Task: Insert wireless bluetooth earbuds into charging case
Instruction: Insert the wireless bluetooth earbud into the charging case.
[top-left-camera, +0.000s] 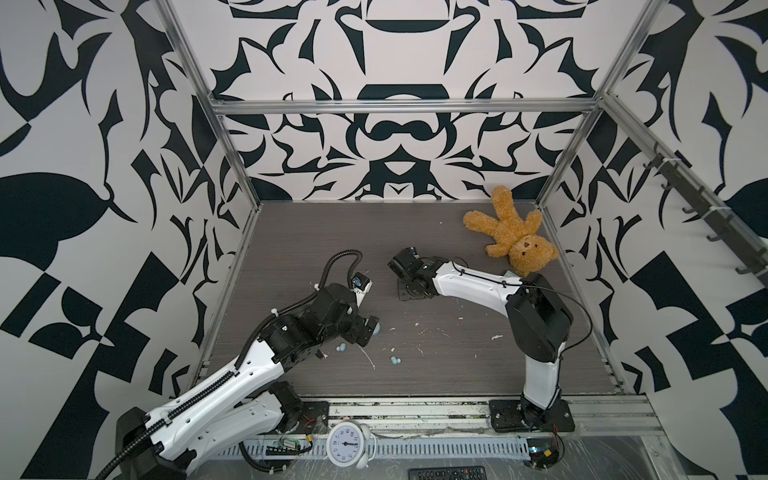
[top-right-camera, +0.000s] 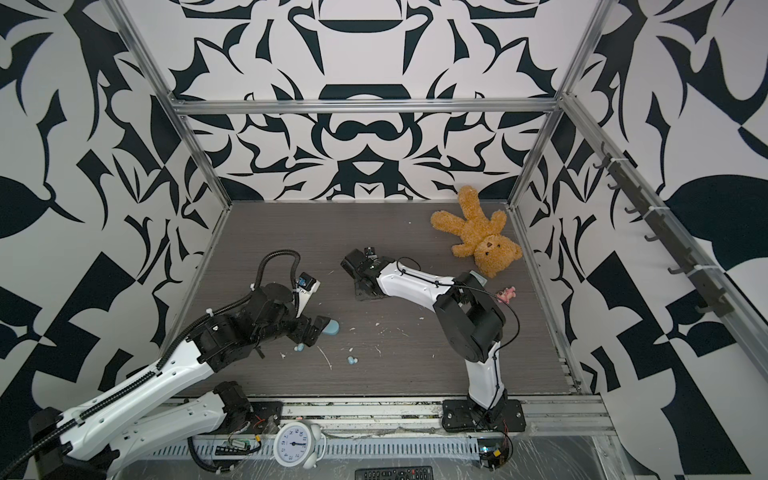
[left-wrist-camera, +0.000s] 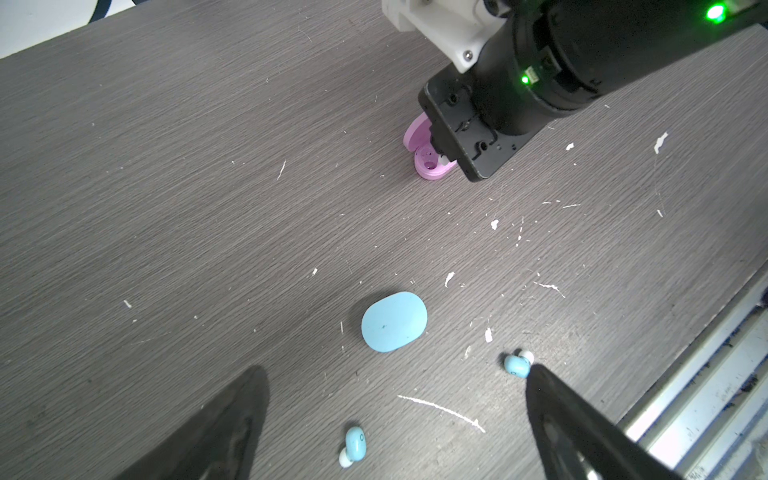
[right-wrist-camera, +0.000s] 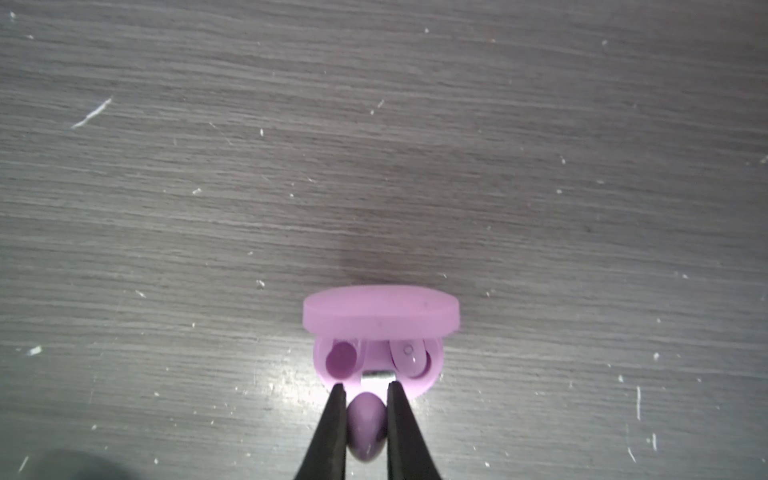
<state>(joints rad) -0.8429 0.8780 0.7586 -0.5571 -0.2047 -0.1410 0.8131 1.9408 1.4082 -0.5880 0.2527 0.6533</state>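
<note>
Black remote (top-left-camera: 446, 473): nearest of all, in front of the metal rail and off the tabletop (top-left-camera: 457, 249).
White clock (top-left-camera: 347, 444): on that rail, just before the tabletop's near edge, left of middle.
First blue earbud (top-left-camera: 394, 360): loose on the tabletop near the near edge, left of middle.
Second blue earbud (top-left-camera: 343, 347): loose too, closer to the left edge, apart from the first.
White scraps (left-wrist-camera: 442, 409): scattered over the near half of the tabletop.
Blue case (left-wrist-camera: 394, 321): lid down, flat on the tabletop just beyond the blue earbuds.
Left gripper (left-wrist-camera: 395, 374): fingers spread wide and holding nothing, poised over the blue case.
Held pink earbud (right-wrist-camera: 365, 428): pinched between the right fingers, at the rim of the pink case.
Right gripper (right-wrist-camera: 366, 388): clamped on the held pink earbud, pointing down at mid-tabletop.
Pink case (right-wrist-camera: 380, 316): lid raised, standing at mid-tabletop under the right gripper.
Seated pink earbud (right-wrist-camera: 409, 359): lying in one well of the pink case.
Pink toy (top-right-camera: 509, 293): small, by the right edge; details too small to tell.
Teddy bear (top-left-camera: 513, 235): brown, on its back in the far right corner, head toward the near edge.
</note>
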